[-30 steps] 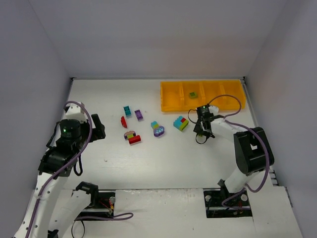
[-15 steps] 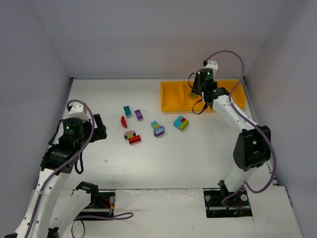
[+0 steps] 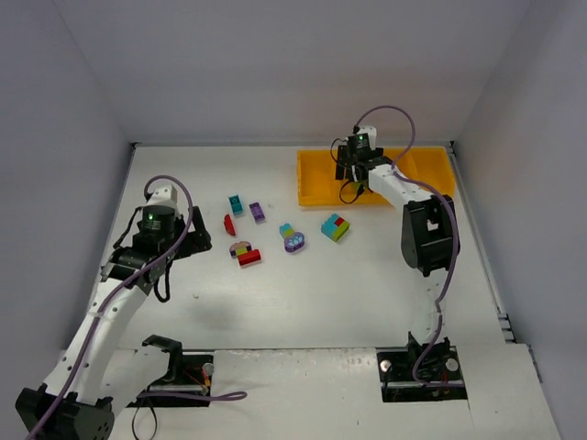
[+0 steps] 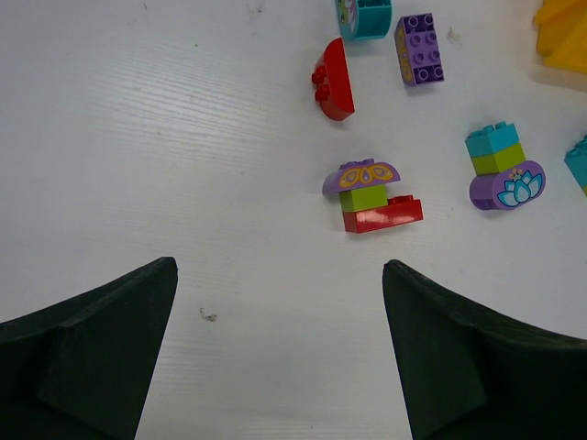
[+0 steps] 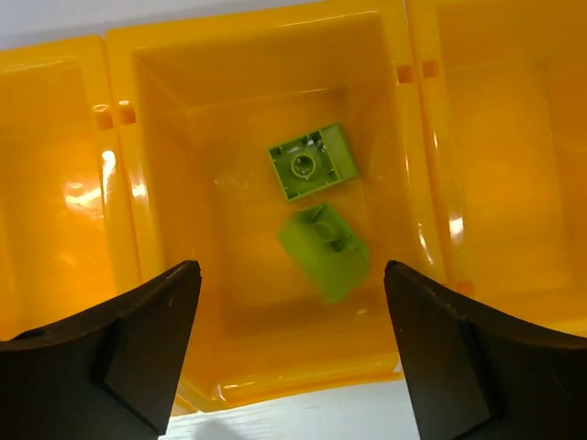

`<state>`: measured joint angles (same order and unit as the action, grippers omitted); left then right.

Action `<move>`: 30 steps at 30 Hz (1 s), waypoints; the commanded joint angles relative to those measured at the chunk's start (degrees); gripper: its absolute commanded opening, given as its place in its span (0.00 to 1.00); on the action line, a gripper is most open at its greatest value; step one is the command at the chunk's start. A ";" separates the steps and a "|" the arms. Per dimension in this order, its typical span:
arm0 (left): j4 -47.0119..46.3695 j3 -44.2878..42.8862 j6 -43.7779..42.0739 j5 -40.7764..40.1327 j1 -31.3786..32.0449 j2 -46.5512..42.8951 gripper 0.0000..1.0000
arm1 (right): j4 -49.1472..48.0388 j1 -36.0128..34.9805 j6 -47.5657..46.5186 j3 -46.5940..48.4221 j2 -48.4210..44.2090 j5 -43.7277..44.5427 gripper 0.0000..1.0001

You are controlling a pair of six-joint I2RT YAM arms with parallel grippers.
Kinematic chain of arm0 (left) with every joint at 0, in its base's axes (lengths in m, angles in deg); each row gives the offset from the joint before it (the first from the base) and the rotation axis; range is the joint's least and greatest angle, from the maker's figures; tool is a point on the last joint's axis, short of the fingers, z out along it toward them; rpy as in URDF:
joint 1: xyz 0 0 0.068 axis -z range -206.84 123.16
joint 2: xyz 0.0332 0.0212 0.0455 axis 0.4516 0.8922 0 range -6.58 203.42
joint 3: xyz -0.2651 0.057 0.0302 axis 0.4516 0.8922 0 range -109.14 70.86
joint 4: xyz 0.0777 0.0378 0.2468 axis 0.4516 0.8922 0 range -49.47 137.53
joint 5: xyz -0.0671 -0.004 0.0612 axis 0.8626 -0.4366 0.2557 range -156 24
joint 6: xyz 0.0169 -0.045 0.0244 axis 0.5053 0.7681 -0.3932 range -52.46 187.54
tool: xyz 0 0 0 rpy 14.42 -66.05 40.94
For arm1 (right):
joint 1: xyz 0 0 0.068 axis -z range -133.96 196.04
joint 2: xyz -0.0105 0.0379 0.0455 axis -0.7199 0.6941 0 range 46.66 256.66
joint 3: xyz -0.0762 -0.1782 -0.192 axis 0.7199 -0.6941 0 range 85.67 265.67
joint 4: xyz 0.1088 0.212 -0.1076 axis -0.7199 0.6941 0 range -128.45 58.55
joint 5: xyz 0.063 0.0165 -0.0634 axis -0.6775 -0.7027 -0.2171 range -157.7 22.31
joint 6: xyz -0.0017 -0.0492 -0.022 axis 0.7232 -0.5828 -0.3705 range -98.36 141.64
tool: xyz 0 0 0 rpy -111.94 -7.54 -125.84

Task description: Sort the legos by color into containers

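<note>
Where one lay before, two lime bricks (image 5: 312,162) sit now.

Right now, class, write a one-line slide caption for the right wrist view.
Open right gripper hovers over an orange-yellow tray compartment holding two lime green bricks.

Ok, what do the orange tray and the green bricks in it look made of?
Orange tray: probably glossy moulded plastic, glare streaks on smooth walls. Lime bricks: probably hard plastic, duller sheen; one shows a hollow moulded underside.
</note>
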<state>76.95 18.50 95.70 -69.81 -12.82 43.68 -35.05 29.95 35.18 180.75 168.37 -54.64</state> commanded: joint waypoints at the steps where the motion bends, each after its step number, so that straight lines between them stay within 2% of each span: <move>1: -6.18 -0.64 3.74 1.00 0.04 2.46 0.87 | -2.34 0.37 -0.53 4.75 -2.79 0.65 0.79; 2: -7.23 -0.64 4.00 1.26 0.04 3.26 0.87 | -2.34 0.37 -0.62 4.76 -3.06 0.56 0.90; 6: -10.31 -1.25 5.41 1.71 0.13 7.04 0.87 | -2.34 0.37 -0.53 3.00 -7.09 0.12 1.00; 12: -14.01 -3.80 6.90 -1.01 1.09 15.81 0.86 | -2.17 0.28 1.66 -6.92 -18.86 -1.10 1.00; 16: -15.33 -6.96 7.26 -3.83 2.50 21.80 0.86 | -2.17 0.01 3.77 -15.79 -28.18 -2.42 0.90; 19: -16.29 -9.15 7.35 -4.80 2.94 26.98 0.86 | -2.08 -0.25 4.74 -22.47 -37.83 -3.56 0.87; 23: -16.21 -12.93 7.52 -5.06 3.38 34.01 0.85 | -1.56 -0.51 5.62 -28.63 -45.31 -5.15 0.86; 30: -17.35 -17.77 8.05 -5.32 3.91 46.75 0.73 | 0.64 -0.69 6.85 -35.49 -52.80 -8.13 0.86</move>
<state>61.89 4.56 102.80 -73.62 -9.44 88.34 -33.68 29.82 40.71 146.24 118.14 -60.93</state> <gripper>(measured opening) 0.750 0.860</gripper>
